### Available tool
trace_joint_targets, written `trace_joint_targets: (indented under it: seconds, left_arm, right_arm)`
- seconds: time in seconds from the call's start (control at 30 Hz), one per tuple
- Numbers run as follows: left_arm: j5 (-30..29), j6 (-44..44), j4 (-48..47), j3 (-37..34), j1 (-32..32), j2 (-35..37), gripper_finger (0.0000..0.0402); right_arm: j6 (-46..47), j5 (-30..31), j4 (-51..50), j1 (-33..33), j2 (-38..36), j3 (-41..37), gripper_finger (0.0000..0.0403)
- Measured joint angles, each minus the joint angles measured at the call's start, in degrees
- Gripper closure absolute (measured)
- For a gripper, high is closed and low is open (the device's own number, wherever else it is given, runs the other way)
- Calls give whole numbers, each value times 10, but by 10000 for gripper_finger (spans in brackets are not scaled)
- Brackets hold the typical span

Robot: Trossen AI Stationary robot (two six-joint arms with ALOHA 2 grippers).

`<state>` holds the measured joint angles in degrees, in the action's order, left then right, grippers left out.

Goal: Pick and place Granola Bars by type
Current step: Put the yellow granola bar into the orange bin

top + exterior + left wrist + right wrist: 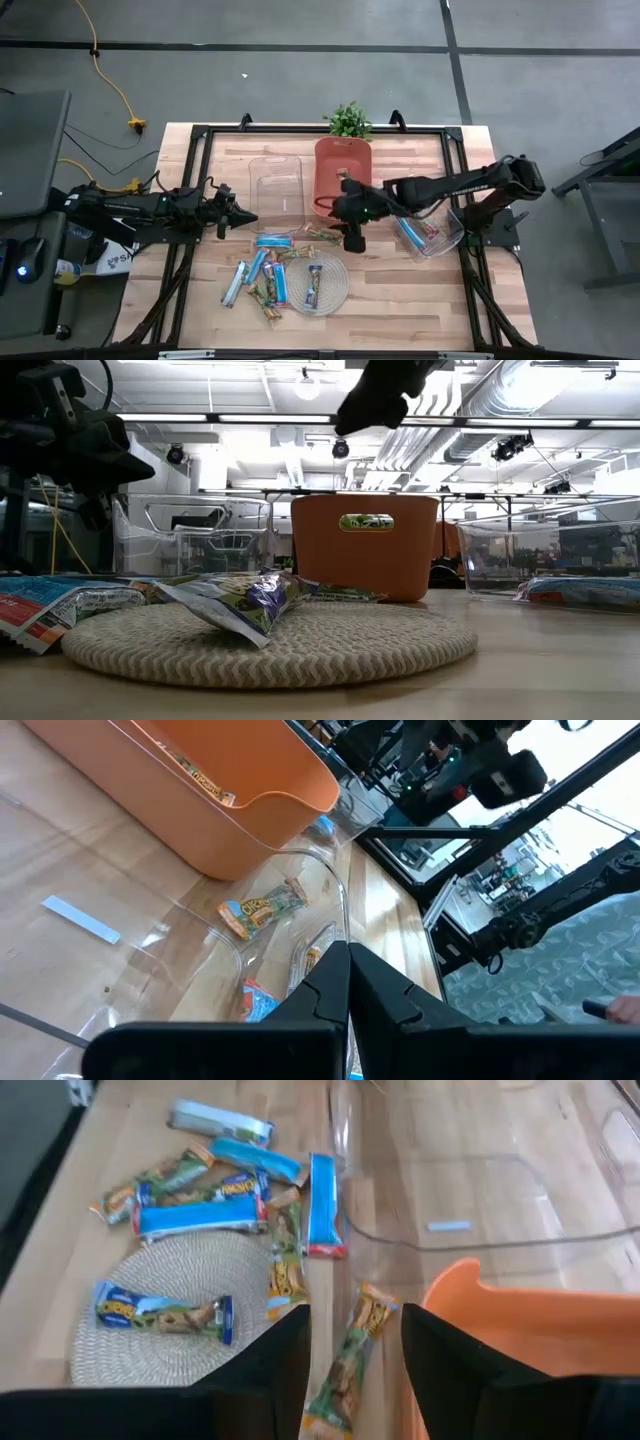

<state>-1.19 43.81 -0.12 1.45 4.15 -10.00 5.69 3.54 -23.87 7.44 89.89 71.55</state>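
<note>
Right gripper [352, 236] hangs over the wooden table [400, 290], fingers [270, 1355] parted with nothing between them, right above a green-brown bar [345, 1355] lying by the orange bin [343, 170]. That arm reaches in from the table's right side, stretched low across the clear bin [432, 232], where a couple of blue bars sit. Out to the left, the left gripper [243, 216] is pinched shut and empty, arm lying level beside the empty clear bin [276, 187]. The Granola Bars [270, 275] lie scattered at the front, one of them on the round woven mat [330, 293]. A potted plant [350, 120] sits at the far edge; grey floor and a yellow cable [115, 90] lie beyond.
</note>
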Motion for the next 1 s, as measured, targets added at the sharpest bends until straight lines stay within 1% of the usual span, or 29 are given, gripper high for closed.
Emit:
trace_joint_targets:
  seconds: [0.07,0.23,0.33,0.47,0.57,0.67,0.77,0.9,1.0]
  left_arm:
    - [0,0,0,0,0,0,401]
    - [3,0,0,0,0,0,401]
    - [3,0,0,0,0,0,401]
    - [3,0,0,0,0,0,401]
    - [3,0,0,0,0,0,401]
    - [3,0,0,0,0,0,401]
    - [3,0,0,0,0,0,401]
    - [2,0,0,0,0,0,401]
    - [2,0,0,0,0,0,401]
  right_arm:
    - [21,22,-10,16,0,0,262]
    - [93,38,-30,49,0,0,263]
    - [140,64,-43,68,0,-6,263]
    - [219,108,-42,90,0,-30,263]
    - [271,118,-27,100,0,-56,263]
    - [303,110,27,109,0,-91,263]
    - [306,94,138,115,0,-138,263]
    - [324,101,269,119,0,-201,263]
    - [332,96,307,113,0,-234,263]
